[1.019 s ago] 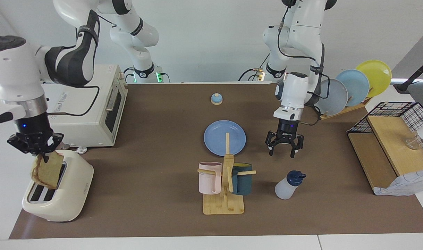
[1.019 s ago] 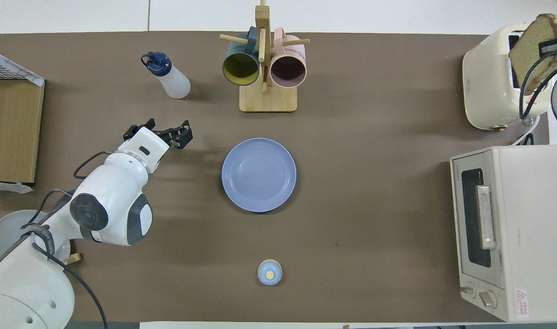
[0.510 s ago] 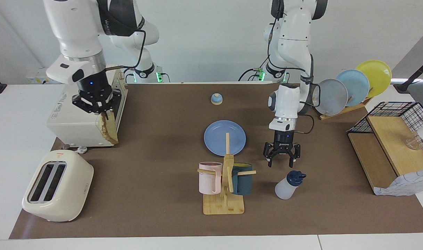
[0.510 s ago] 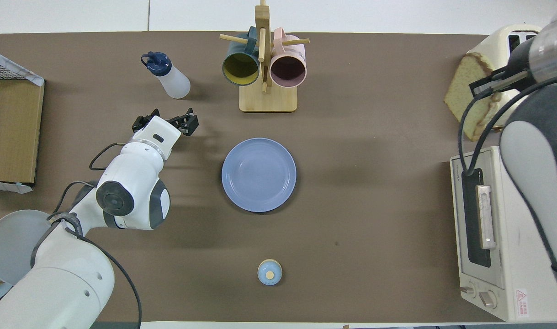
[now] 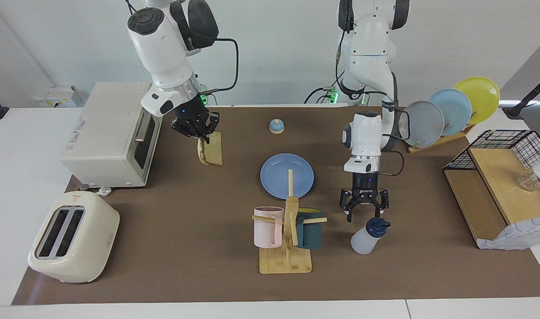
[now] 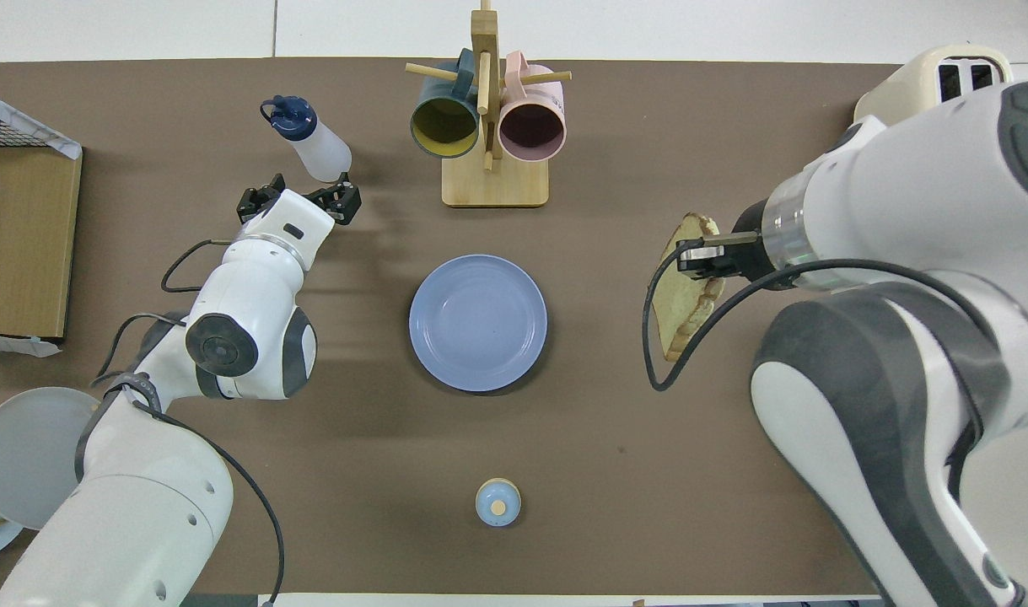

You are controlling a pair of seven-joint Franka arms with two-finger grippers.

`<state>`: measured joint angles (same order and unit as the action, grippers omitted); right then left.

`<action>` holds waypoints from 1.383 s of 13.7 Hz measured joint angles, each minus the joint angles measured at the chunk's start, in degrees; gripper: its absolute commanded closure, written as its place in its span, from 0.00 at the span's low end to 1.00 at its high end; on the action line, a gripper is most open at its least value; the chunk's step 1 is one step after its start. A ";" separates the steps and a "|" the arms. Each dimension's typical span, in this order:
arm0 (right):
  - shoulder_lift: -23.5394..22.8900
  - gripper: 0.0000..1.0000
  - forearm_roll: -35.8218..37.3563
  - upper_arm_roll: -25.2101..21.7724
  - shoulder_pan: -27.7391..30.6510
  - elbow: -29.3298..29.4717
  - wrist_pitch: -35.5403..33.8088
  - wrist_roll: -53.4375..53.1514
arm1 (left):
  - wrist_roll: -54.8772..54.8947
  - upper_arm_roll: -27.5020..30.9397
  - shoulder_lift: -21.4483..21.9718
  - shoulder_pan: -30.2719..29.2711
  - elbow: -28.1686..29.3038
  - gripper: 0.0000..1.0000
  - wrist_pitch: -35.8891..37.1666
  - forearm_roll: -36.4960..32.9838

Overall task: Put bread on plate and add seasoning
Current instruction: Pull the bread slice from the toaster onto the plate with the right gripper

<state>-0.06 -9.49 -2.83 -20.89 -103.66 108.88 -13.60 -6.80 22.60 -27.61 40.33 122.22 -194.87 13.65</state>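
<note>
The toasted bread slice [image 5: 211, 149] [image 6: 686, 287], tan crumb w/ darker brown crust, hangs on edge in the air from the right gripper [image 5: 196, 128] [image 6: 706, 258], whose jaws are clenched on its upper edge. It is over bare brown mat between the white toaster oven [image 5: 112, 133] and the round flat medium-blue plate [image 5: 287, 176] [image 6: 477, 323]; in the overhead view it sits at approx 3 o'clock from the plate, well apart from it. The plate lies flat mid-table, nothing on it.

The seasoning, a small translucent white plastic bottle w/ dark navy cap [image 5: 368, 235] [image 6: 310, 138], stands on the mat toward the left arm's end, farther from the robots than the plate; overhead it is at approx 10 o'clock from the plate. The left gripper [image 5: 364, 209] [image 6: 298, 195] hangs over the mat just beside the bottle, fingers spread, jaws released, holding nothing; whether a fingertip touches the bottle I can't tell.

Beside the bottle, at 12 o'clock from the plate overhead, a wooden mug tree [image 5: 288, 235] [image 6: 491, 118] carries 1 pink mug [image 5: 267, 226] [image 6: 531, 123] and 1 dark teal mug [image 5: 309, 227] [image 6: 443, 118]. A small blue-domed bell [image 5: 276, 126] [image 6: 497, 502] sits at 6 o'clock overhead, nearer the robots. A cream 2-slot toaster [image 5: 72, 236] [image 6: 944, 80] stands at the right arm's end, slots unfilled.
</note>
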 measured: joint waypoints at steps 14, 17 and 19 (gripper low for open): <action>-6.38 1.00 -0.65 0.12 -19.43 -16.26 44.91 -17.17 | -0.01 0.83 -5.12 -0.17 -8.31 0.00 2.70 1.42; -6.58 1.00 -0.65 0.12 -19.76 -18.81 51.18 -17.17 | -0.02 1.63 -5.63 -0.37 -10.30 0.00 5.54 1.44; -6.67 1.00 -0.65 0.12 -19.81 -20.40 53.17 -17.17 | -0.02 1.68 -6.04 -0.38 -10.47 0.00 5.78 1.44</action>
<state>-6.73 -10.14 -2.71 -40.70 -124.06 162.05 -30.78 -6.82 24.28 -33.65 39.96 111.75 -189.09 15.09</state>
